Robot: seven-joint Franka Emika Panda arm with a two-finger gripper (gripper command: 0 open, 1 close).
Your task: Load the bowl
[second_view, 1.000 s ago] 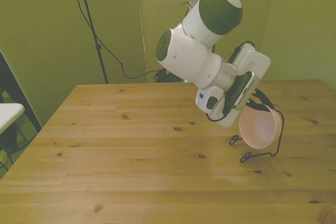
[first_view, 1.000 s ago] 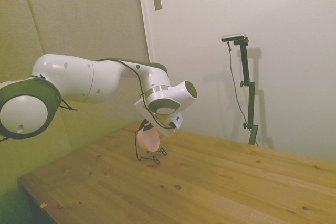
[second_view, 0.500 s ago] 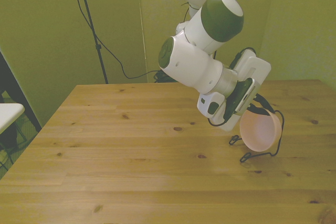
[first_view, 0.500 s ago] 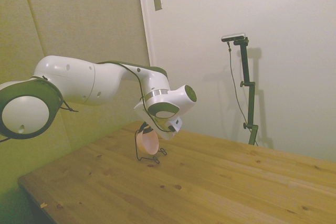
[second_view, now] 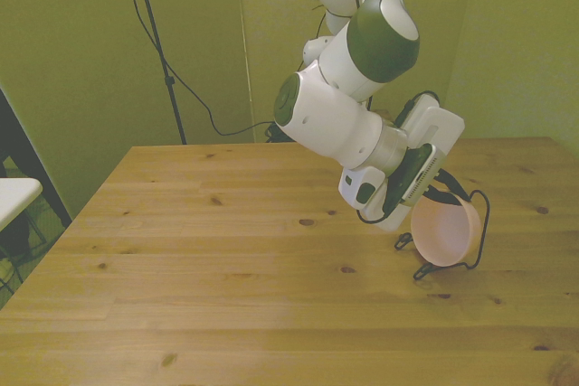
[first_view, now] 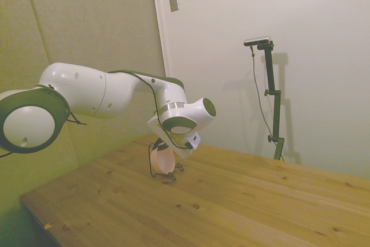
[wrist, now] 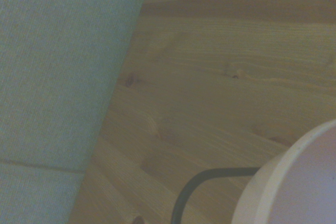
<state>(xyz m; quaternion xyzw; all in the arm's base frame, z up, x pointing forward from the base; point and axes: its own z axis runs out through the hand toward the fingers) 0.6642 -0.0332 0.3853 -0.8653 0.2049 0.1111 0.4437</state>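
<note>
In a black wire rack (second_view: pixel 477 223) — smooth round pink bowl (second_view: pixel 443 234).

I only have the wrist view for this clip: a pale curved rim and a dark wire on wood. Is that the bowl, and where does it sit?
Observer: Yes. The front view shows the pink bowl tipped on its edge inside a black wire rack, its hollow facing the camera.
Operator: Is the rack on the table?
Observer: Yes, its feet stand on the wooden table, toward the front view's right.
Operator: Is the gripper holding the bowl?
Observer: The gripper is at the bowl's upper rim, and its fingers can be seen there in the front view.
</note>
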